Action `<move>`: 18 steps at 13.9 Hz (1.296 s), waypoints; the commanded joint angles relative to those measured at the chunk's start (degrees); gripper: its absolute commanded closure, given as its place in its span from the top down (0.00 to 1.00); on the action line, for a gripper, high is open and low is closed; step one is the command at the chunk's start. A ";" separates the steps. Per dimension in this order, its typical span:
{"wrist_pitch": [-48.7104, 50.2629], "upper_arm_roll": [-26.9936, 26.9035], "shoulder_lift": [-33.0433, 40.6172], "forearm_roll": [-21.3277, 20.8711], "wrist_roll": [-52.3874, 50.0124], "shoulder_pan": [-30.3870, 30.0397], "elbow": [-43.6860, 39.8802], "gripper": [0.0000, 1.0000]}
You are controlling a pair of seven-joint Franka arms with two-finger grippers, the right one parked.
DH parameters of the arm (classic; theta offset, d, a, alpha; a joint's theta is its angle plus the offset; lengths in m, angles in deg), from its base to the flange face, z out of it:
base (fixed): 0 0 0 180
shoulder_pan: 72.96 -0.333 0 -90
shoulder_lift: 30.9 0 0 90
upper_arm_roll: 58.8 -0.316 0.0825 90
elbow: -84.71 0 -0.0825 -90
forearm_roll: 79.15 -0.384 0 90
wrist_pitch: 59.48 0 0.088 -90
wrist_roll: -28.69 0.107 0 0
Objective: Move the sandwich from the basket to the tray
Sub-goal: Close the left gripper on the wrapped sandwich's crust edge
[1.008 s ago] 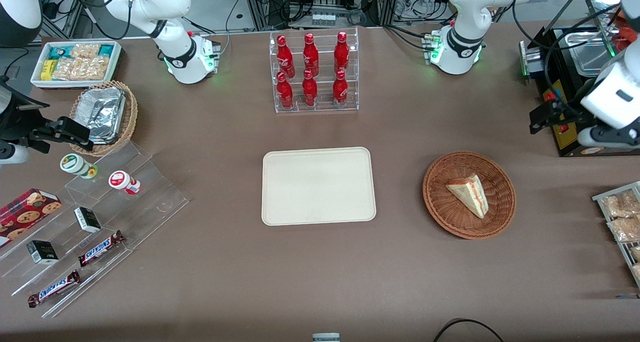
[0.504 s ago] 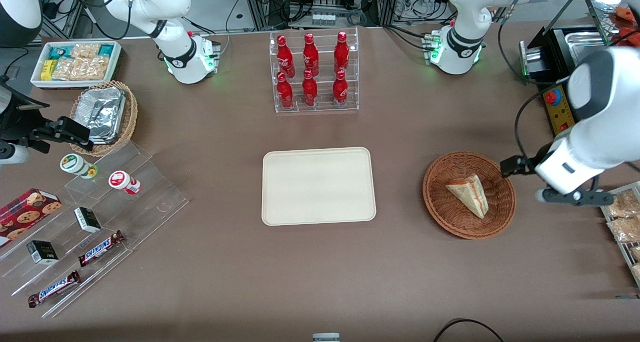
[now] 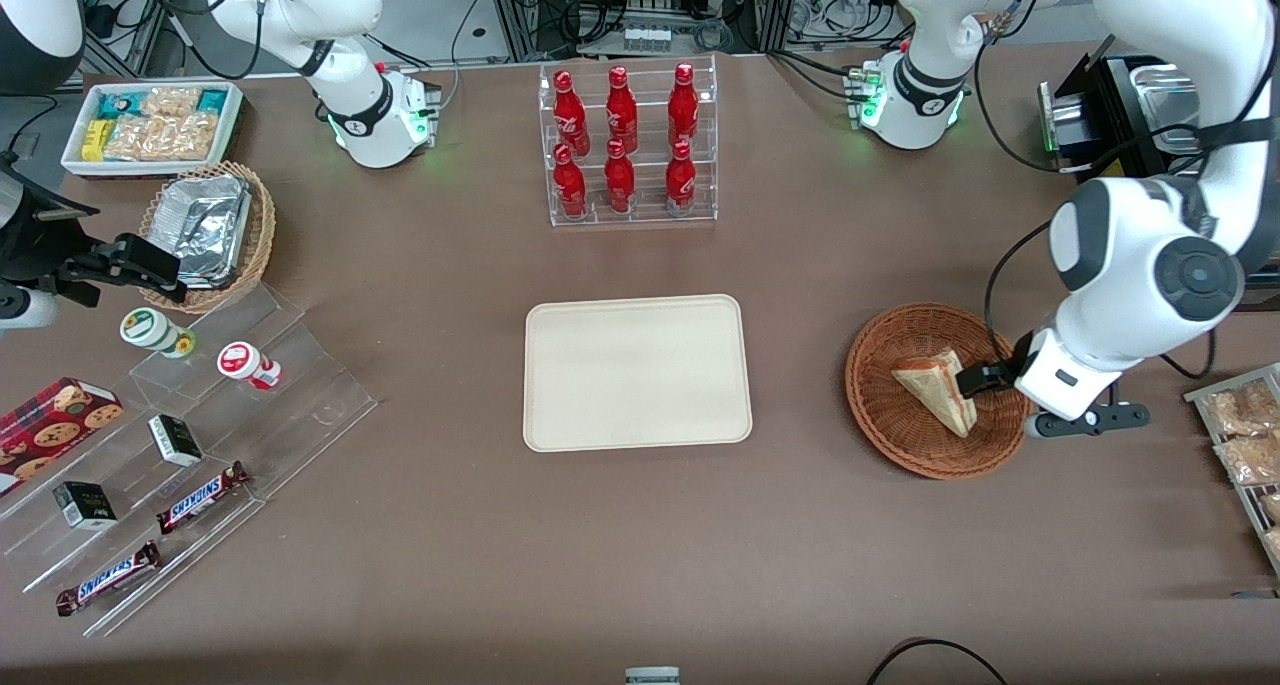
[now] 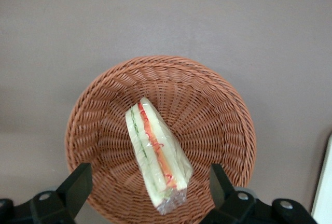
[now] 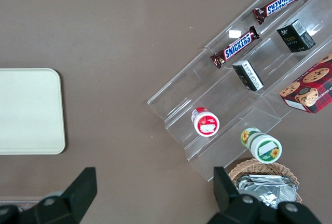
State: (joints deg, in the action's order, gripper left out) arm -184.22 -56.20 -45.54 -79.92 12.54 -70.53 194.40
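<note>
I had the gripper (image 4: 148, 195) hovering over the basket (image 3: 885, 420) at right of the front view, jaws wide apart w/ nothing held, straddling the sandwich (image 4: 155, 157) lying inside. Looked light, squashy, wrap prob slick, so I judged a gentle pinch across the bread faces mid-wedge best. Tray (image 3: 560, 425) at frame centre was well apart from the basket; only the basket rim stood in the way, bottle rack (image 3: 634, 215) sat well off the path.

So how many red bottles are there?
6, all in the clear rack: three on its upper row, three on its lower. None look hidden. The gripper hovers over the sandwich.
</note>
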 commanded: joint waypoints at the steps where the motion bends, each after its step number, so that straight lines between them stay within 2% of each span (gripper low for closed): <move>1: -7.25 -0.23 2.76 -0.99 -11.41 0.38 7.36 1.00; 5: -15.78 -0.14 2.86 -0.99 -25.73 2.23 13.08 1.00; 8: -17.47 -0.23 3.12 -1.25 -26.30 2.76 16.60 1.00; 10: -17.12 -0.31 3.56 -4.05 -26.30 2.58 18.10 1.00; 18: -21.95 -0.40 0.40 -4.15 -27.62 2.23 18.81 1.00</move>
State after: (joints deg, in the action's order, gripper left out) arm -203.59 -56.72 -44.39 -82.85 -13.00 -68.18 212.46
